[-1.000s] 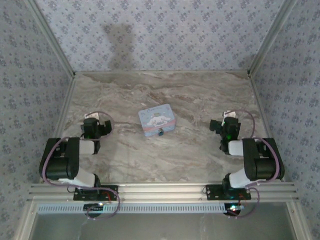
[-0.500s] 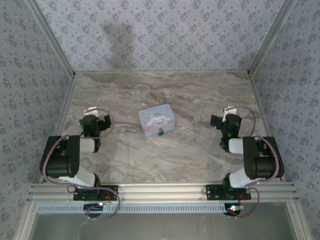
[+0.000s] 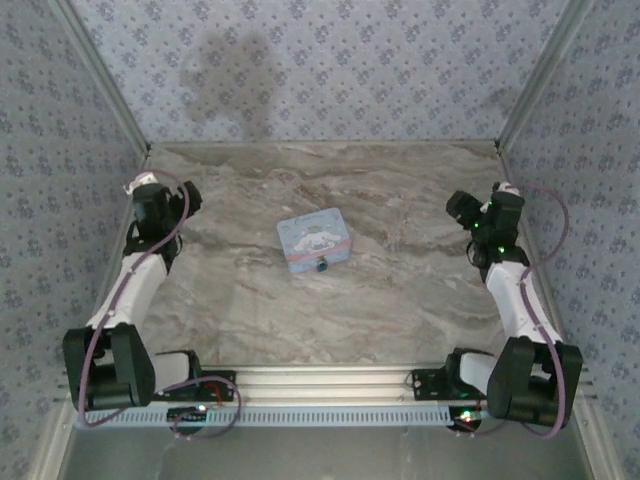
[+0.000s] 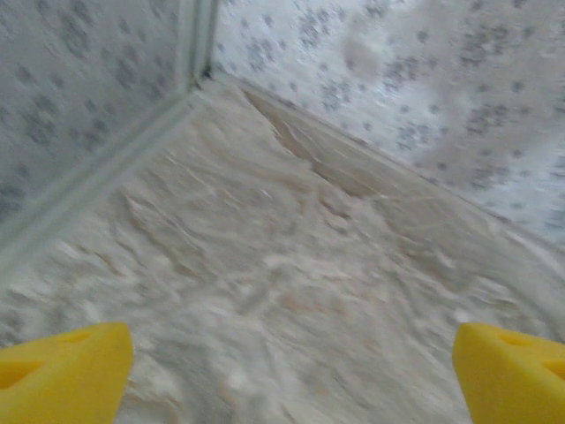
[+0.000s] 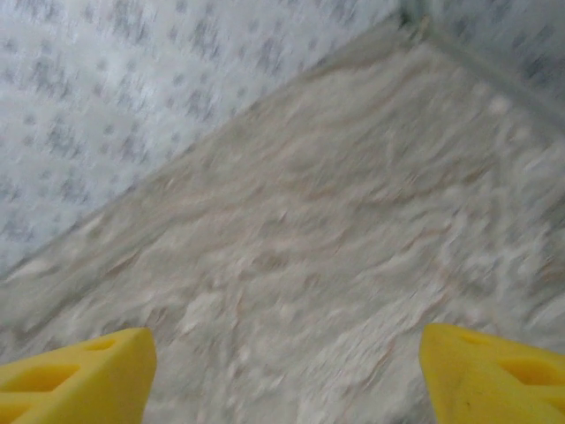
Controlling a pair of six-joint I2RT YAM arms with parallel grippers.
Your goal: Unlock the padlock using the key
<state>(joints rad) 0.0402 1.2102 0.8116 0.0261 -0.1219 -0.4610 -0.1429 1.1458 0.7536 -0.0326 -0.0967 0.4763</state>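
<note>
Currently your left gripper (image 4: 291, 375) and right gripper (image 5: 282, 375) both gape wide, nothing between the fingers (image 4: 62, 367). Padlock (image 3: 322, 266) sits at near edge of pale blue tin (image 3: 314, 238), middle of table (image 3: 400, 310), well apart from both.

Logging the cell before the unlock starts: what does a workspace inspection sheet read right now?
Surface: marble-look table, no spills seen.
Job's things: pale blue tin mid-table; dark padlock at its near edge.
Clutter: nothing seen.
Grippers: left gripper and right gripper out by the side walls, jaws open, holding nothing.
Cables: purple left cable and right cable loop along their arms, apart from the tin.
Surroundings: patterned walls on three sides.
</note>
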